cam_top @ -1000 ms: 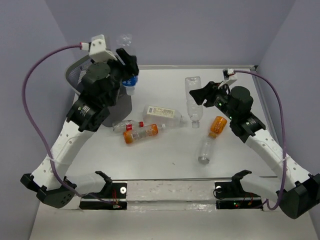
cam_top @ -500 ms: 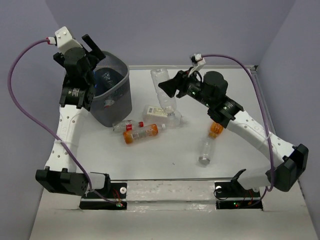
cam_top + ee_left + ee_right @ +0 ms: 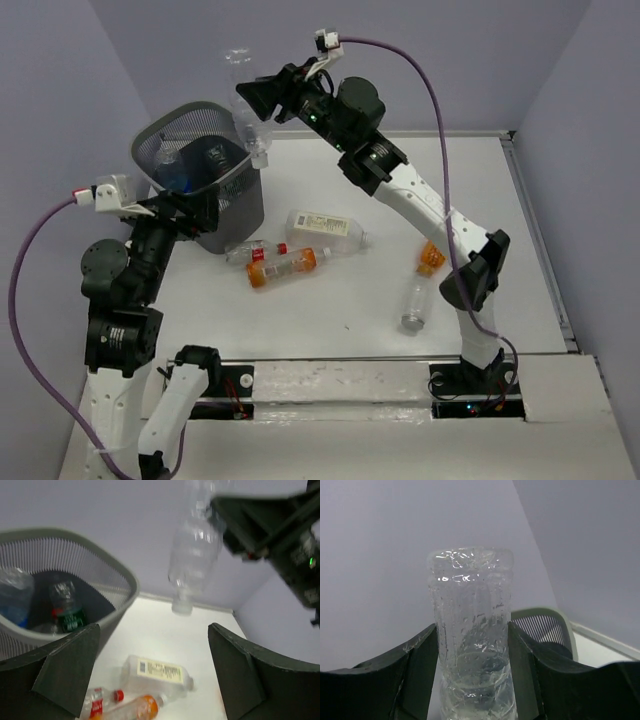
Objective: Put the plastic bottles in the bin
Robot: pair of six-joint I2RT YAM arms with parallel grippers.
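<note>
"Well, what's in the bin (image 3: 232, 205)?"
"A blue-labelled bottle (image 3: 15, 597) and a green-labelled bottle (image 3: 67, 612) lie inside."
"And the grippers?"
"The right gripper (image 3: 472, 650) pinches a clear bottle (image 3: 251, 128), neck down, high up near the rim. The left gripper (image 3: 153, 640) is spread wide beside the bin."

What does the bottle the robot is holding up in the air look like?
The held bottle is clear, crinkly plastic with no label showing, and looks empty. It hangs upside down, neck pointing at the table, flat bottom up. The right gripper squeezes its body from both sides; nothing else touches it. It is in the air near the bin, close to its rim, not inside.
</note>
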